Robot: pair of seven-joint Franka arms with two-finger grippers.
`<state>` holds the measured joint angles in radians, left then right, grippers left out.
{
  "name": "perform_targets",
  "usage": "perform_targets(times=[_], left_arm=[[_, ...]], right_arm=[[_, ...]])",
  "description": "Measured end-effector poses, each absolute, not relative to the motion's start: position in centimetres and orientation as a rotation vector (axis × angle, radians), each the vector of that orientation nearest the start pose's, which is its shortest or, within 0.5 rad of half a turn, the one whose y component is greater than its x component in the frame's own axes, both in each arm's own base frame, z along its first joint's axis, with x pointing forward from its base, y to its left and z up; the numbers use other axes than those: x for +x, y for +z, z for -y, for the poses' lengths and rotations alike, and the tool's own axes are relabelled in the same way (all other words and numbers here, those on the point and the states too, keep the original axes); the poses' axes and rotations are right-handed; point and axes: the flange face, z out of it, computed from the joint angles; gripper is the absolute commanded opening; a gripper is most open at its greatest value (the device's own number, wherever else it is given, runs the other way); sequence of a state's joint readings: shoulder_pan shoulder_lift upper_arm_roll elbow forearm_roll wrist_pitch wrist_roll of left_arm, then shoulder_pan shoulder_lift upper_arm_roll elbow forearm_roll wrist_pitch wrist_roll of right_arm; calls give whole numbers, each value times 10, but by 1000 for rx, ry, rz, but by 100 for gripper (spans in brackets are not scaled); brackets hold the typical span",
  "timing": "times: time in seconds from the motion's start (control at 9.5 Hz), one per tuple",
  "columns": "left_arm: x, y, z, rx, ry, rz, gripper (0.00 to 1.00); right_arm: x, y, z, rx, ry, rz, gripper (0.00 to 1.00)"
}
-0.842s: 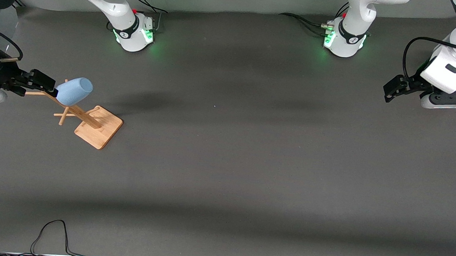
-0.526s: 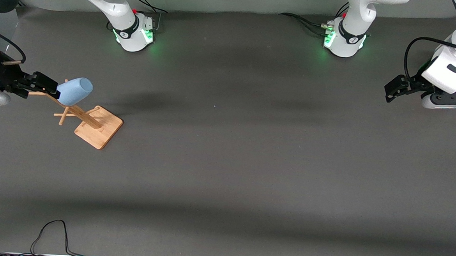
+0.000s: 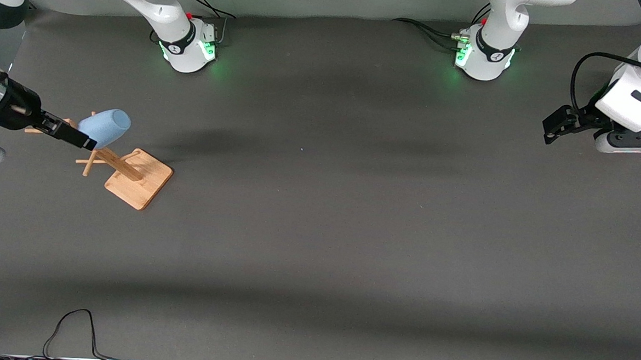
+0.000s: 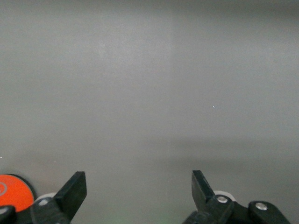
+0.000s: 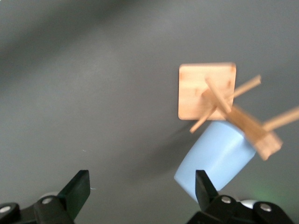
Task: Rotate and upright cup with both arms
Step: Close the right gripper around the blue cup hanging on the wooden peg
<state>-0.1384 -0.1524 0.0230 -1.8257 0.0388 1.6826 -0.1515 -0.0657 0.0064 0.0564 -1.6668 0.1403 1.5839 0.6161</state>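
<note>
The light-blue cup hangs on an upper peg of the wooden rack, tilted with its open mouth turned toward the middle of the tabletop, toward the left arm's end of it. The right gripper is right at the cup's closed end, over the rack's pegs, fingers spread wide and holding nothing; in the right wrist view the cup sits off toward one fingertip rather than centred between the two. The step in hand looks like the approach for a first grasp. To do it well, the right gripper should probably shift until the cup body lies squarely between the fingers, close on the tapered wall away from the peg, then draw the cup off along the peg's own line, since pulling sideways could tip the light rack on its square base. The rack's other pegs stick out just beside the fingers and are the main obstruction. The left gripper waits over the tabletop's edge at the left arm's end, also wide open and empty, well apart from the cup; an orange-red part of its own housing shows in the left wrist view. The middle of the tabletop offers room for the handover, and a black cable lies at the edge nearest the front camera.
</note>
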Motion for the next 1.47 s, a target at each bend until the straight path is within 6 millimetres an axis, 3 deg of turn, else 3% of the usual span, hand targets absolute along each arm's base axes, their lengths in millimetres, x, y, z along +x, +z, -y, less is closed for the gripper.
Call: perform_targets(times=[0.21, 0.42, 0.74, 1.16, 1.47], left_arm=[[510, 594, 54, -3108, -21, 43, 100], [510, 594, 54, -3108, -20, 30, 100], [510, 594, 54, -3108, -18, 20, 100], [510, 593, 52, -3108, -17, 3, 100], [510, 594, 52, -3109, -18, 0, 100]], right_arm=[[544, 555, 3, -2707, 314, -1272, 100], [528, 539, 25, -2596, 379, -1472, 100], [501, 511, 85, -2369, 425, -1648, 100], [476, 460, 79, -2297, 500, -1681, 100], [471, 444, 78, -2289, 503, -1699, 100]])
